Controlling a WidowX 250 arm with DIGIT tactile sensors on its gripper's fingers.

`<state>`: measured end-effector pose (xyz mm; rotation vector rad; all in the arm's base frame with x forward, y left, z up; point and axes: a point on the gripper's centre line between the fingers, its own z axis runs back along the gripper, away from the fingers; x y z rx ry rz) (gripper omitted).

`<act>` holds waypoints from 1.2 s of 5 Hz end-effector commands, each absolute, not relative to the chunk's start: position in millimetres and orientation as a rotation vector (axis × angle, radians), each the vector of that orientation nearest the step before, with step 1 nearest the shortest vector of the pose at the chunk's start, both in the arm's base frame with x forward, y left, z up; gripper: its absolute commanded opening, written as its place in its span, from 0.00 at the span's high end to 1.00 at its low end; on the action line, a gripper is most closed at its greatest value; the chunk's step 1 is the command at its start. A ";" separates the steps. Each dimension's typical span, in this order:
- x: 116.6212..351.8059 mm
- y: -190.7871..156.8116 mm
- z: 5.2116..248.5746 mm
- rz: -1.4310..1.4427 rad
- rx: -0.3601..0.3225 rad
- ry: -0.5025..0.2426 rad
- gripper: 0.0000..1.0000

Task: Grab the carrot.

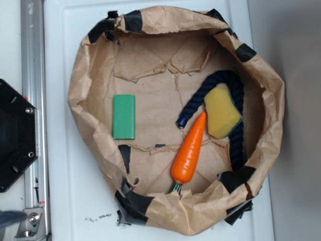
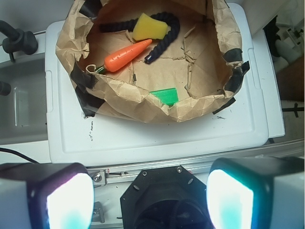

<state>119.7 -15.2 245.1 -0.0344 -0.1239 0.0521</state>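
Observation:
The orange carrot [image 1: 189, 148] lies inside a brown paper bag bowl [image 1: 80, 95], tip up toward the yellow sponge [image 1: 221, 112], green stem stub down. In the wrist view the carrot [image 2: 126, 55] lies at the upper left of the bowl. My gripper [image 2: 150, 200] is open, with its two pads wide apart and nothing between them. It is high above the robot base, well short of the bowl. The gripper does not show in the exterior view.
A dark blue rope [image 1: 235, 108] curls round the sponge, next to the carrot's tip. A flat green block [image 1: 124, 116] lies at the bowl's left. The bowl stands on a white tray [image 1: 60, 196]. The black robot base [image 1: 12, 135] and a metal rail [image 1: 32, 75] are left.

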 end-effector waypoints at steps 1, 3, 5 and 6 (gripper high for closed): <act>119.7 -15.2 245.1 0.052 -0.034 -0.124 0.00; 190.9 -3.5 192.3 0.348 -0.070 -0.224 0.00; 252.2 -0.7 140.8 0.605 -0.039 -0.169 0.00; 268.9 -9.9 114.7 0.608 -0.042 -0.122 0.00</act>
